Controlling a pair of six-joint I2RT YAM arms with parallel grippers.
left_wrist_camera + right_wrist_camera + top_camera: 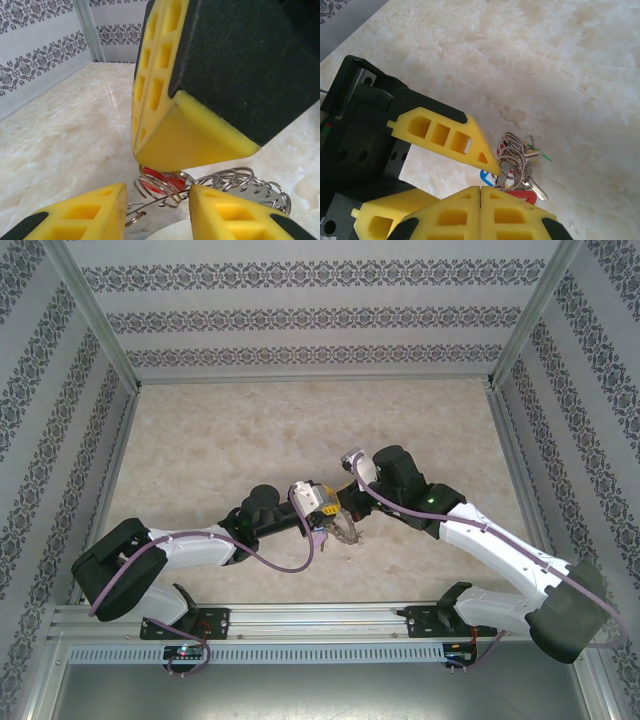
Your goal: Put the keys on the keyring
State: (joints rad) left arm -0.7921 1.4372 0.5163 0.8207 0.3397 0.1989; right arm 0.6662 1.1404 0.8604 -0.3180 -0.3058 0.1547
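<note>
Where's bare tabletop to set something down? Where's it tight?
Free: the far half of the beige marble table, between the patterned back wall and the arms. Crowded: near centre, where the yellow left pincer and yellow right pincer meet over the large grey metal keyring.

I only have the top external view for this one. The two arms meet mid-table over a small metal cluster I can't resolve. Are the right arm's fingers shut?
Observer: Yes. The right wrist view shows the right fingers pressed together with no gap.
Operator: And the left ones?
Observer: The left fingers stand apart, one tip against the coils of the large grey metal keyring.
Operator: Any tags visible?
Observer: From the left wrist, a red plastic tag sits just under the tip of the right fingers.
</note>
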